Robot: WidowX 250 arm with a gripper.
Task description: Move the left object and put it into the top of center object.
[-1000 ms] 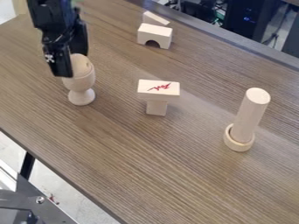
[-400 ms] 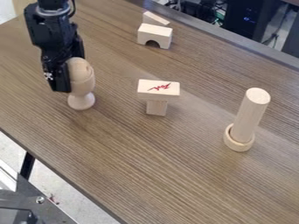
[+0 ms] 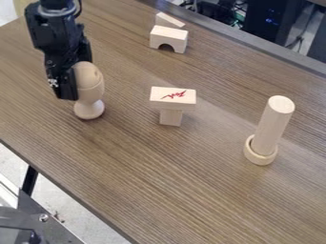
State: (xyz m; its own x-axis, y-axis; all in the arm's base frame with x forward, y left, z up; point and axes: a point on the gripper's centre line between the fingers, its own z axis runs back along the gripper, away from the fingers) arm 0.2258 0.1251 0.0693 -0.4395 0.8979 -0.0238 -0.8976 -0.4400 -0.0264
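One pale wooden egg cup with a rounded top is between the fingers of your black gripper, which are closed on its upper part. You have it upright, its round foot just below your fingertips; whether that foot touches the table you can't tell. One finger lies along the cup's left side as the camera sees it, and the other is partly hidden behind it.

Look right of your fingers and you'll see the centre piece: a flat, pale wooden block with a red marking, lying across a narrower upright wooden block.

Well apart from your fingers, farther right, a pale wooden cylinder stands in a round wooden ring, leaning slightly. Beyond your fingers, up and to the right, are a pale wooden arch block and, just behind it, a pale wooden wedge. All these sit on your brown wood-grain table.
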